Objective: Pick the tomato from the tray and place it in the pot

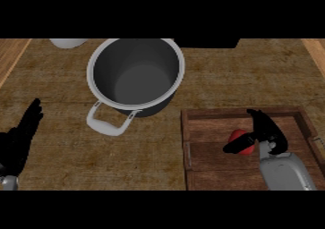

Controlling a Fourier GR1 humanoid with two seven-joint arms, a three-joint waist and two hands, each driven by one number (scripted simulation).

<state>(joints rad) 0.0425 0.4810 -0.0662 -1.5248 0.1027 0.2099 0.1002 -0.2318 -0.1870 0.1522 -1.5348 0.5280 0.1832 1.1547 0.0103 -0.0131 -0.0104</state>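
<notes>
The red tomato [239,134] lies in the wooden tray [211,127] at the lower right, towards the tray's middle. My right hand [267,132] is over the tray with its fingers bent down along the tomato's right side and its thumb curled across the tomato's front, hiding part of it. The grey pot [92,76] stands upright to the upper left of the tray, with nothing visible inside and a white handle [106,125] pointing at me. My left hand [19,138] rests open at the left edge, fingers up, far from both.
A white rounded object [67,42] is cut off at the top left, beside the pot. A black block [207,42] sits at the top, right of the pot. Wooden strips border the counter at both sides.
</notes>
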